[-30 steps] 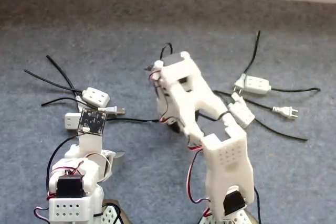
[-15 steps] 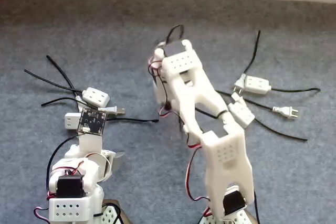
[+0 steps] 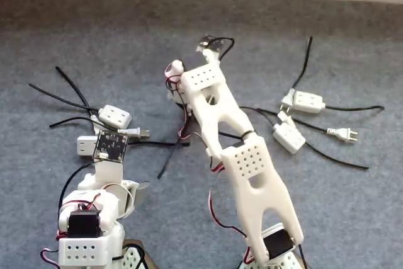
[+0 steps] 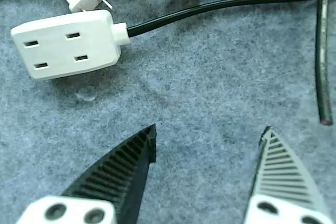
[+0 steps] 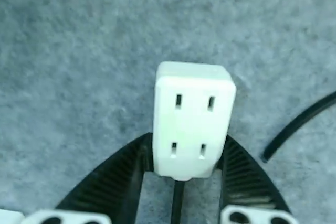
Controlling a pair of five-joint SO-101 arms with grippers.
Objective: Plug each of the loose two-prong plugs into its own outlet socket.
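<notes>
White outlet socket (image 5: 193, 114) sits clamped in right gripper (image 5: 186, 145).

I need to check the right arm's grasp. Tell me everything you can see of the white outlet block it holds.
The white outlet block looks like smooth plastic, boxy with rounded corners. Its face shows two pairs of narrow slots, all empty. The right gripper pinches its cord end between ribbed dark jaws, and a black cord leaves between them. Behind it lies grey carpet.
</notes>
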